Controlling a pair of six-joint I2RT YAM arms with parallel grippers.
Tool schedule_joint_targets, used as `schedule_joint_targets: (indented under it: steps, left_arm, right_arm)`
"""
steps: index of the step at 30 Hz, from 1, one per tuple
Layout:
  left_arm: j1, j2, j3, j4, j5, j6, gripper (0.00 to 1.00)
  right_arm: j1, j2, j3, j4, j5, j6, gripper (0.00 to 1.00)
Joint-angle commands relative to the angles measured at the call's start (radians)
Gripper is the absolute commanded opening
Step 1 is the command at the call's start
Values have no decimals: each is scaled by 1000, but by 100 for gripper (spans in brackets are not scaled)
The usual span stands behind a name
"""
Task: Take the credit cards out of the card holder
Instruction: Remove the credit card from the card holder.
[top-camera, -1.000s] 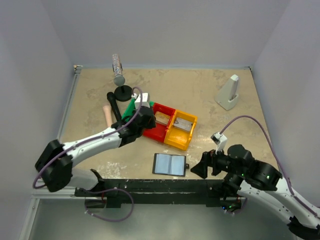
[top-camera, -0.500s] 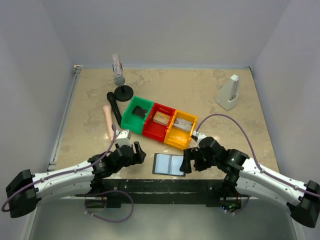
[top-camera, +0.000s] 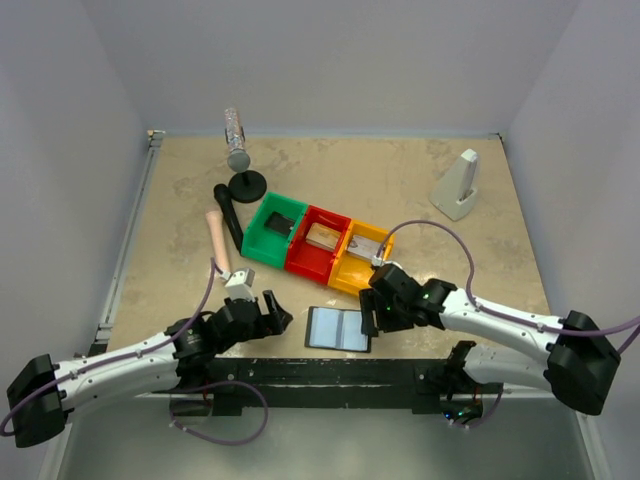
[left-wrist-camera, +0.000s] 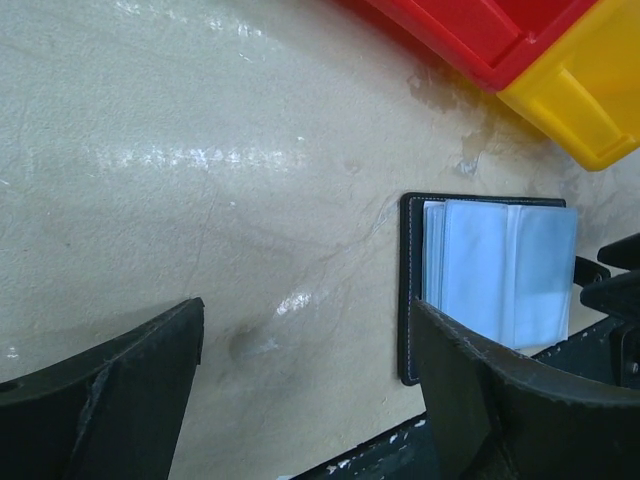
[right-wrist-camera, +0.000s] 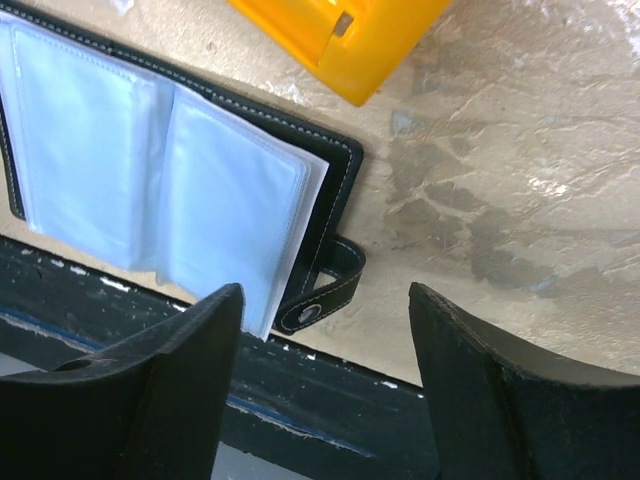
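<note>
**Both grippers flank the open card holder**

The card holder (top-camera: 338, 328) lies open and flat at the table's 6 o'clock, against the near edge. The left gripper (top-camera: 272, 312) sits at its 9 o'clock and the right gripper (top-camera: 370, 315) at its 3 o'clock. Both have their jaws apart and hold nothing.

To do this step well, I would have one gripper pin a black border while the other pinches a card edge, not the sleeve, and draws it out parallel to the table. The snap tab (right-wrist-camera: 318, 300) lies just under the right fingers (easy to snag by mistake).

Glare on the grey-blue panels hides whether any cards are inside. In the left wrist view a finger cuts off the holder's near corner. The flat things in the red bin (top-camera: 318, 245) and yellow bin (top-camera: 362, 262) at 12 o'clock are too small to name.
</note>
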Motion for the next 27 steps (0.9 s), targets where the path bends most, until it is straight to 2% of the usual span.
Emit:
schedule_joint_targets:
  steps: [1, 4, 12, 14, 18, 21, 23, 25, 27]
  left_arm:
    - [-5, 13, 5, 60, 53, 24, 87]
    - [-5, 21, 19, 48, 57, 27, 86]
    - [-5, 36, 33, 60, 71, 37, 85]
    - [-5, 43, 33, 71, 77, 37, 85]
    - [-5, 55, 36, 81, 91, 32, 86]
    - [-5, 61, 39, 95, 105, 31, 91]
    - [-5, 67, 42, 115, 119, 32, 96]
    - [-3, 72, 36, 165, 149, 37, 100]
    - [-5, 85, 13, 294, 215, 70, 100]
  right_arm:
    - [3, 42, 70, -32, 64, 18, 68]
    - [3, 48, 68, -39, 64, 18, 59]
    - [5, 33, 25, -28, 12, 21, 55]
    - [5, 42, 19, -20, 2, 20, 51]
    - [3, 48, 5, -8, -3, 29, 36]
    - [5, 30, -10, -6, 0, 37, 28]
    - [5, -2, -14, -11, 3, 40, 16]
    - [5, -39, -19, -11, 1, 35, 0]
    - [9, -76, -27, 1, -11, 25, 0]
